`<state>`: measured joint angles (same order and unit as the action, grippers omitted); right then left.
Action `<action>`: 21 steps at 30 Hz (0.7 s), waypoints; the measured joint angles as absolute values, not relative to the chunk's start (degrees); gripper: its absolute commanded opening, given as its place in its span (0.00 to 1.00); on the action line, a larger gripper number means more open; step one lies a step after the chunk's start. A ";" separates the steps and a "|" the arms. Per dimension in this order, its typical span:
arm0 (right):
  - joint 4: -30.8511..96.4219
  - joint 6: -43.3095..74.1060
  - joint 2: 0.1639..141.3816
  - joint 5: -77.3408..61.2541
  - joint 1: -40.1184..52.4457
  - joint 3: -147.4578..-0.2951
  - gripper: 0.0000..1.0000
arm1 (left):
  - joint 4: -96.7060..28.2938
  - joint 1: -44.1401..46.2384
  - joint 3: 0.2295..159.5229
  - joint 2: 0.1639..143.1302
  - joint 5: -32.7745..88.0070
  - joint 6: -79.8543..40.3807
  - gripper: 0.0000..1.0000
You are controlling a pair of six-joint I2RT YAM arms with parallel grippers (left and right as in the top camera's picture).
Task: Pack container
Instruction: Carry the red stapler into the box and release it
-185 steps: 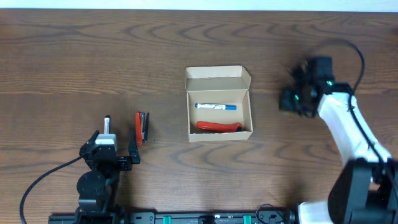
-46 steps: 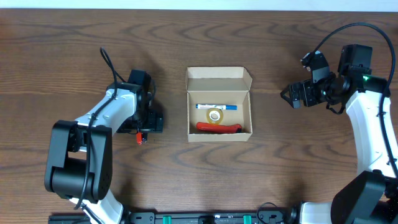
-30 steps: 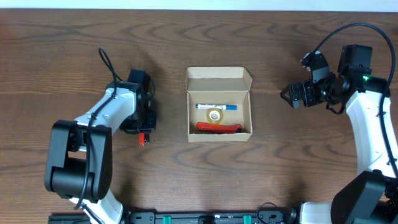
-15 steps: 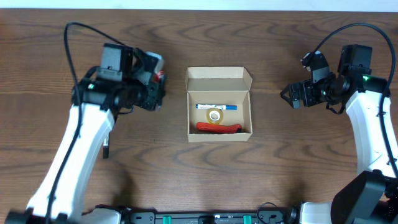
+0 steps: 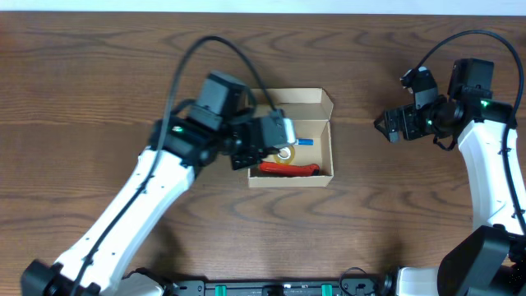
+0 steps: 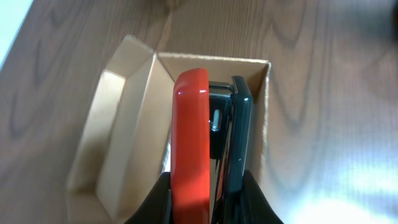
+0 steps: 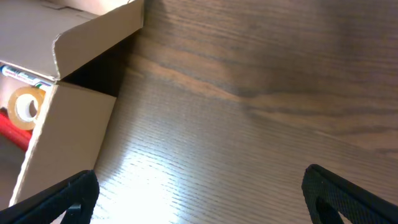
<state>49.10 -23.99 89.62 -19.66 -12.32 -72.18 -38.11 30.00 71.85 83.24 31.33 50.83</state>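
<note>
The container [image 5: 317, 99], a small tan cardboard box with its flap lid folded back, sits open at the table's middle. My left gripper [image 5: 274, 134] hovers over its left half, shut on a red and black stapler [image 6: 194, 142]. In the left wrist view the stapler points down into the container [image 6: 117, 140], clamped between the fingers of the left gripper [image 6: 205, 200]. Inside lie a blue and white marker [image 5: 305, 141], a tape roll [image 5: 286, 154] and a red-handled tool [image 5: 294, 169]. My right gripper [image 5: 387, 127] stands open right of the box, holding nothing.
Dark wood table [image 5: 394, 214] all round. The right wrist view shows the container's right wall [image 7: 68, 130], the tape roll [image 7: 25, 107] inside, and bare table between the right gripper's [image 7: 199, 194] wide-spread fingertips.
My left arm lifted the stapler from the table at the left and swung it right, to above the container. The right arm has risen a little and its gripper has opened wide.
</note>
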 measured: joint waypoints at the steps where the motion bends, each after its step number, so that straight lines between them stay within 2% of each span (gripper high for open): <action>1: 48.90 -23.99 89.62 -19.53 -12.40 -72.18 0.99 | -37.04 30.85 71.85 83.94 30.68 51.44 0.06; 11: 47.81 -23.97 89.62 -19.44 -13.82 -72.18 0.99 | -28.56 34.09 71.85 93.71 23.94 56.27 0.06; 19: 47.24 -23.99 89.62 -19.46 -13.82 -72.18 0.99 | -29.12 34.09 71.85 102.21 22.15 57.06 0.06; 20: 47.22 -23.97 89.62 -19.46 -13.82 -72.18 0.99 | -29.54 34.09 71.85 103.39 22.04 57.04 0.06; 21: 47.22 -23.97 89.62 -19.46 -13.82 -72.18 0.99 | -29.95 34.09 71.85 104.71 22.00 57.01 0.10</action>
<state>47.22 -23.97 89.62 -19.46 -13.82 -72.18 -29.95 34.09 71.85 104.71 22.00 57.01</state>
